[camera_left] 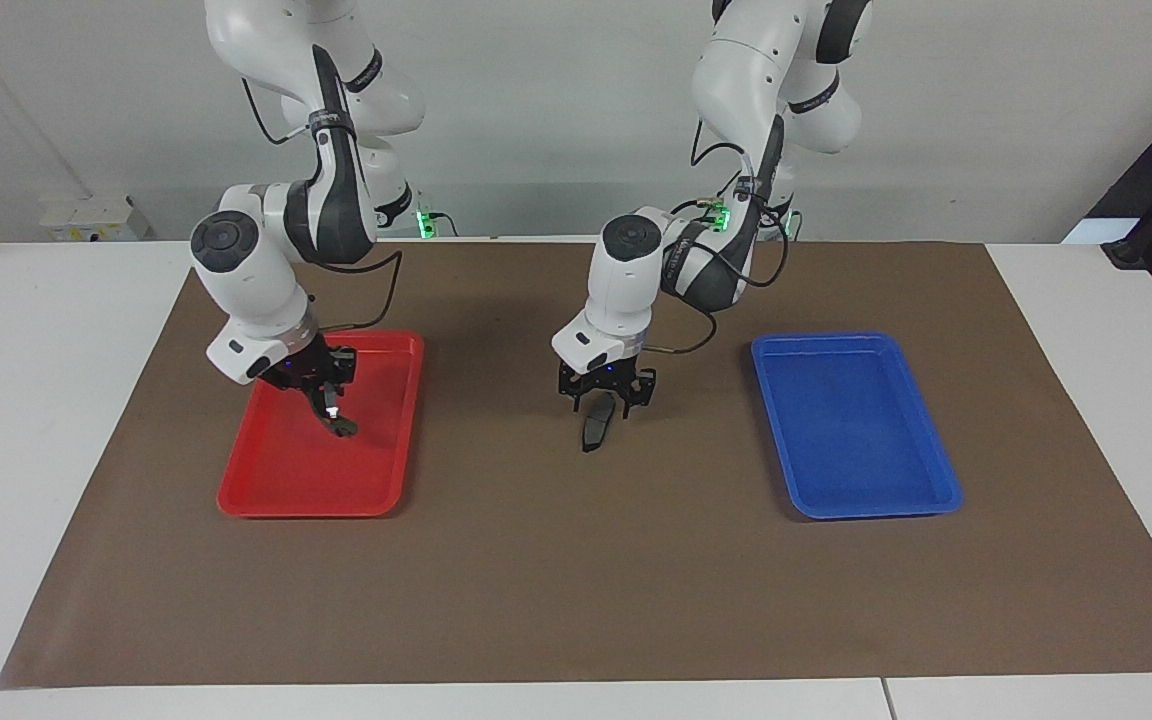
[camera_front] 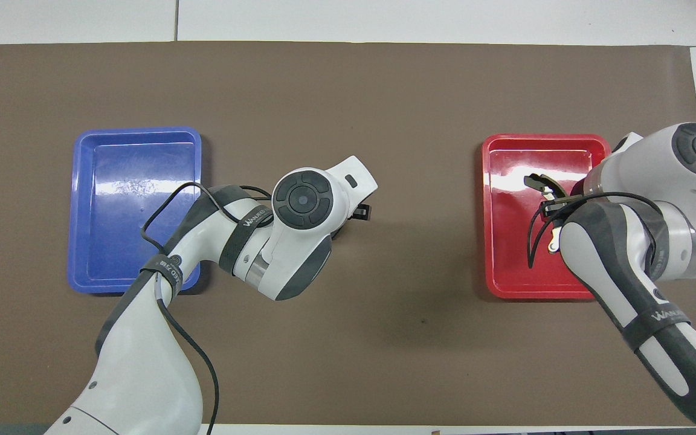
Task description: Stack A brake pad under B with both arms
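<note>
Near the middle of the facing view, your left gripper (camera_left: 604, 398) hangs over the brown mat (camera_left: 576, 600), jaws opening above the small grey A brake pad (camera_left: 596, 425), which is on end. At the left of that view, your right gripper (camera_left: 334, 408) has B (camera_left: 344, 427) pinched over the red tray (camera_left: 376, 500). Dropped like that, the pad may tip or land crooked, so B would sit badly on top.

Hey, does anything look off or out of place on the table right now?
Nothing is spilled or damaged. The left gripper has let go of the A brake pad, which is on edge over the mat; the right gripper grips B tilted over the red tray. The blue tray sits square.
</note>
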Robot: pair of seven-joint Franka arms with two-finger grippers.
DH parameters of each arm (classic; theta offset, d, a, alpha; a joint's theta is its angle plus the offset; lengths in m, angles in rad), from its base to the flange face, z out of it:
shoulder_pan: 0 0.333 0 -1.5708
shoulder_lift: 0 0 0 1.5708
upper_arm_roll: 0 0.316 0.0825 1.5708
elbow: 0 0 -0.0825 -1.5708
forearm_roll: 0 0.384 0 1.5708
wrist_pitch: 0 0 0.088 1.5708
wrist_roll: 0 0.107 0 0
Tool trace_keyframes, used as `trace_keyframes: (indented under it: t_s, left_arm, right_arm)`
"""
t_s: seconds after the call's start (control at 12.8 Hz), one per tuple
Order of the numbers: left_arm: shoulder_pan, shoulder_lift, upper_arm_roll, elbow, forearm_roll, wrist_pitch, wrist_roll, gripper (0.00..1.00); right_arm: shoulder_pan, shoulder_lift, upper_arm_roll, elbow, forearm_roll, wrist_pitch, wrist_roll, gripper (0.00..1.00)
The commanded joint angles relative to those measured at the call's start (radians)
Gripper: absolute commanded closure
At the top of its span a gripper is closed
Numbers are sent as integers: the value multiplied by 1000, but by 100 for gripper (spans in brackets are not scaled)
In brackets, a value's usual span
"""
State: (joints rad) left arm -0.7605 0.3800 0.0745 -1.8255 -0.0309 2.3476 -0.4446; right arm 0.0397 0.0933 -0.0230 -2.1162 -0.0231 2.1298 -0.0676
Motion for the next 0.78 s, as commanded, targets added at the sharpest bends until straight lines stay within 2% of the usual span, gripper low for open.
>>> trace_keyframes:
  t_s: [0.0, 0.16, 0.47, 0.7]
  left_arm:
    - [42, -76, 7, -3, -12, -86, 6, 0]
    - [93, -127, 7, -3, -11, -167, 58, 0]
    - [262, -214, 7, 0, -11, -355, 346, 0]
    - [415, -263, 8, 5, -11, -467, 530, 0]
  right_arm:
    - [-3, -13, 36, 22, 8, -33, -12, 100]
    - [-3, -6, 84, 74, 9, -53, 153, 100]
    - [-3, 29, 253, 137, 15, -36, 593, 100]
    - [-1, 133, 356, 266, 60, -39, 852, 100]
